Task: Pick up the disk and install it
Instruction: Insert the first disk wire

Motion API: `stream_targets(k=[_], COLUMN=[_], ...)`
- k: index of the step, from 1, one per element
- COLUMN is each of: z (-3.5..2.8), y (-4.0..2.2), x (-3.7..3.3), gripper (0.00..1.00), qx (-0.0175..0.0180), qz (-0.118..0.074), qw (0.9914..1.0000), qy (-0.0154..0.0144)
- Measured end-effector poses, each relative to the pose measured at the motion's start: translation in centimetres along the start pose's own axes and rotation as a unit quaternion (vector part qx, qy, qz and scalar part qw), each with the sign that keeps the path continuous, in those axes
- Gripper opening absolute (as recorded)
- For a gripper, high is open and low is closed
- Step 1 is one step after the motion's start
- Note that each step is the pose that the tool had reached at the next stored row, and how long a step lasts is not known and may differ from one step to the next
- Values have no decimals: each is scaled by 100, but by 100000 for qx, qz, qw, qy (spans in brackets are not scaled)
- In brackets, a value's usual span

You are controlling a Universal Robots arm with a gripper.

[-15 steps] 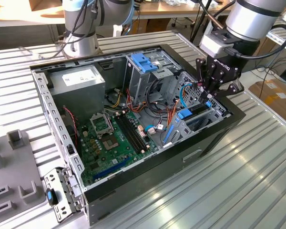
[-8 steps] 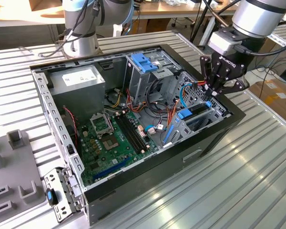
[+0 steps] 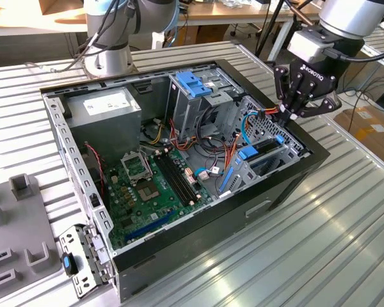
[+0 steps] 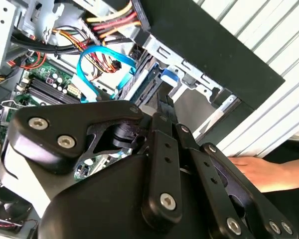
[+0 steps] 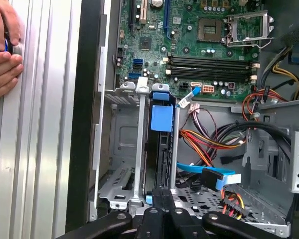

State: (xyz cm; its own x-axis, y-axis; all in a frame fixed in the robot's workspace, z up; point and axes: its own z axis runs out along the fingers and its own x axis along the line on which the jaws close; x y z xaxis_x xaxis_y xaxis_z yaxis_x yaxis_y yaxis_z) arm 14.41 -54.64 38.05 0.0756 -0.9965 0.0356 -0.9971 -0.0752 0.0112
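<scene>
Gripper [image 3: 286,118] at the drive bay [image 5: 120,144] on the case [image 3: 288,182] edge.
I see its claw drawn together, tips at the end of the disk [image 5: 162,119] slotted in.

The disk [image 5: 162,119] sat edge-on in the bay [image 5: 120,149] just past the gripper [image 5: 163,191] fingertips [image 5: 158,195]; cage walls [image 5: 140,149] hid its label and faces. Tip-to-disk contact: couldn't tell. Person's hand [image 5: 2,55], well off beside the fingers, was cut by frame edge, held item [image 5: 9,47] unidentifiable.
</scene>
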Motion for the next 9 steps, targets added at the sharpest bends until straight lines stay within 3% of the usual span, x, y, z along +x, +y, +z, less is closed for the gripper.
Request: stream_targets(k=[9], z=[-7], y=[-134], x=[-159], gripper=[11], qx=[23], qz=[-667], qw=[99998], qy=[11])
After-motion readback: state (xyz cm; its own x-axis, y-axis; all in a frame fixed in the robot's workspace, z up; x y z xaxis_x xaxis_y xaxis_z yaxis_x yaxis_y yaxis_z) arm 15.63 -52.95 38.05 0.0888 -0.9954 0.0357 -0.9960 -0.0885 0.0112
